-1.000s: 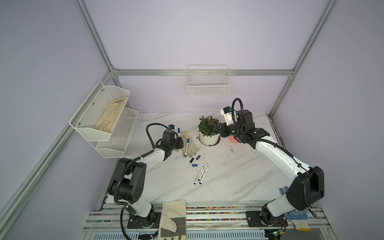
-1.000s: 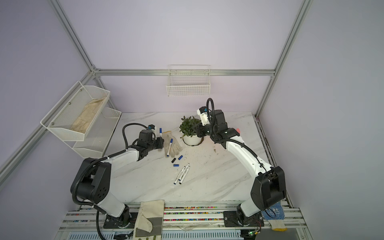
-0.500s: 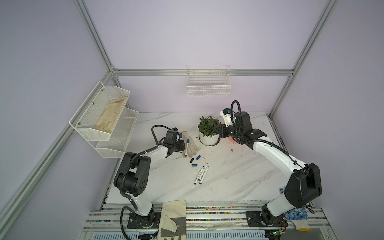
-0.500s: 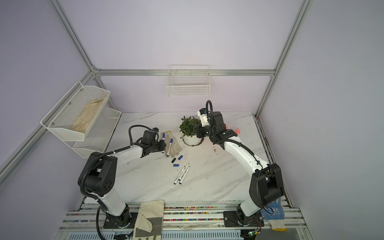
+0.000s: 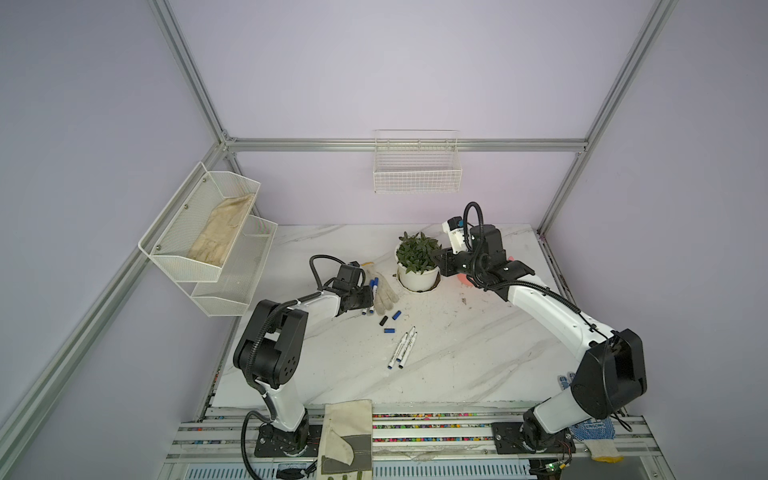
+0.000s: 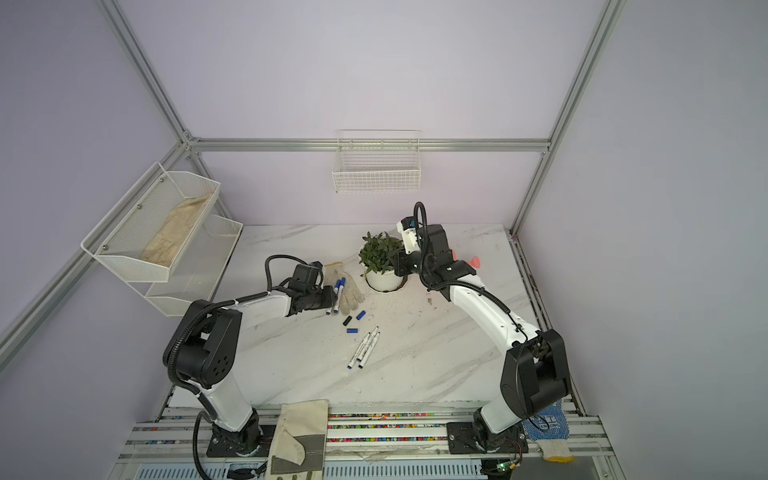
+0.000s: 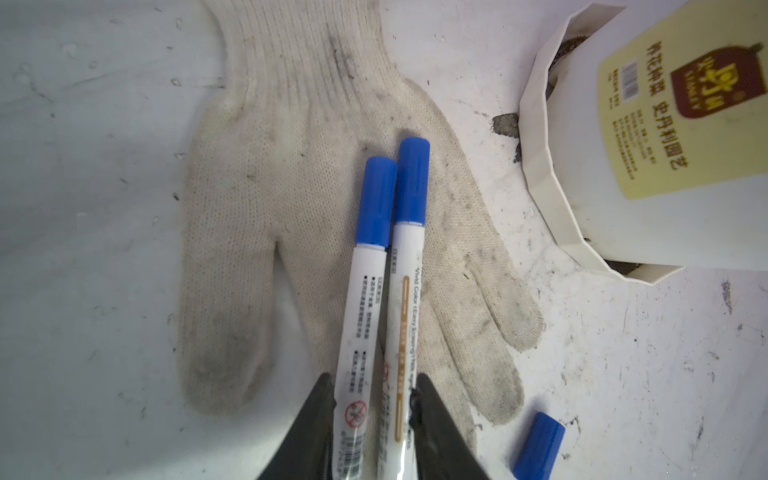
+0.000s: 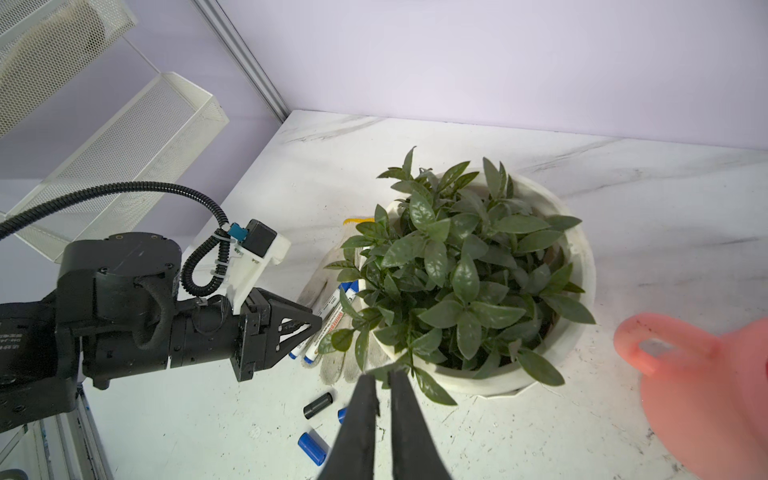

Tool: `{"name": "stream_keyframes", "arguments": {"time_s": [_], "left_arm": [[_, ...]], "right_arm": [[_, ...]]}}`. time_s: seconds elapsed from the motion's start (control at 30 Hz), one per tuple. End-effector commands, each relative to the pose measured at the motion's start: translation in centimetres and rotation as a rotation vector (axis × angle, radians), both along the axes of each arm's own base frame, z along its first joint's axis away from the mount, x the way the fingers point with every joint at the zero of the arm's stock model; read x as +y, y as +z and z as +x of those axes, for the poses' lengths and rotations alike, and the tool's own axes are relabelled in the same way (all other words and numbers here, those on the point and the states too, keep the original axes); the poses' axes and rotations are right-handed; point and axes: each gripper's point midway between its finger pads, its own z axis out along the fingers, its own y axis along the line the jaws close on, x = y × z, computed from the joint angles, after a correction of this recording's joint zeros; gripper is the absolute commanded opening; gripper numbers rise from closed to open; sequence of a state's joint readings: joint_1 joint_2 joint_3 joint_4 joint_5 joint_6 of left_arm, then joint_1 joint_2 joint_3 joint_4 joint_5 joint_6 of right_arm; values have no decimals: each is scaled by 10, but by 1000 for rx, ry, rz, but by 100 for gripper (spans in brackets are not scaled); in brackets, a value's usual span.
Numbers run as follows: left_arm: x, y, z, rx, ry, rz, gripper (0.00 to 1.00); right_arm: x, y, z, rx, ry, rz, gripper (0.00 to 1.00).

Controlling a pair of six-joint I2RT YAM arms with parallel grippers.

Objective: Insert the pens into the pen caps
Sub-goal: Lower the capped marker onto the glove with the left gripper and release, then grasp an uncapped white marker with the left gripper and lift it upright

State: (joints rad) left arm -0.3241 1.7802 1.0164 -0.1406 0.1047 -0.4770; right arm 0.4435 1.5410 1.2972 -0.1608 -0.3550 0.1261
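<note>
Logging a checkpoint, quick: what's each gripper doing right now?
Left gripper: open, jaws either side of two capped pens lying on the glove.
Right gripper: slightly open, holding nothing.

Both top views looked down from high at the whole white marble table (image 5: pixel 457 353), both wrist cameras sat near, and all shared the dirty white knitted glove (image 7: pixel 270 187).

Two pens (image 5: pixel 374 287) lie side by side on glove (image 5: pixel 386 297), just left of pot (image 5: pixel 417 279). Three caps (image 5: pixel 383 321) on counter (image 5: pixel 478 353) before glove; other pens (image 5: pixel 402 348) lie before the caps.
</note>
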Motion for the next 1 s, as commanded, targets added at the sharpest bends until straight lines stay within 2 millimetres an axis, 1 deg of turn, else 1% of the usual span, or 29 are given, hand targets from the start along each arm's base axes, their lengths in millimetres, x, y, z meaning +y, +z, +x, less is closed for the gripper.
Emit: {"name": "stream_keyframes", "arguments": {"time_s": [0.0,0.07,0.13,0.17,0.23,0.3,0.4,0.43,0.5,0.6,0.7,0.87,0.97], "left_arm": [[-13,35,25,-84,-28,-27,35],[-16,42,24,-97,-39,-34,36],[-23,58,17,-139,-88,-26,39],[-28,65,11,-164,-126,-9,40],[-50,76,-12,-222,-248,41,43],[-68,74,-40,-243,-362,83,46],[-95,63,-79,-212,-465,64,47],[-103,58,-91,-200,-495,62,47],[-112,49,-109,-184,-534,97,48],[-117,30,-126,-149,-570,190,48],[-115,14,-134,-106,-612,297,47],[-112,9,-140,-84,-636,325,46],[-109,2,-145,-50,-641,334,45]], "right_arm": [[-4,15,-2,-46,-12,16,12],[-5,16,-3,-50,-14,14,12],[-6,17,-3,-56,-19,9,12],[-7,17,-4,-57,-22,8,12],[-8,15,-4,-55,-28,6,13],[-8,16,-4,-49,-36,24,13],[-8,18,-4,-56,-37,26,13],[-8,18,-4,-54,-37,26,13],[-9,17,-4,-53,-41,23,13],[-9,20,-5,-59,-38,24,13],[-9,21,-6,-63,-34,24,13],[-10,20,-6,-62,-35,20,13],[-10,21,-6,-65,-35,19,13]]}}
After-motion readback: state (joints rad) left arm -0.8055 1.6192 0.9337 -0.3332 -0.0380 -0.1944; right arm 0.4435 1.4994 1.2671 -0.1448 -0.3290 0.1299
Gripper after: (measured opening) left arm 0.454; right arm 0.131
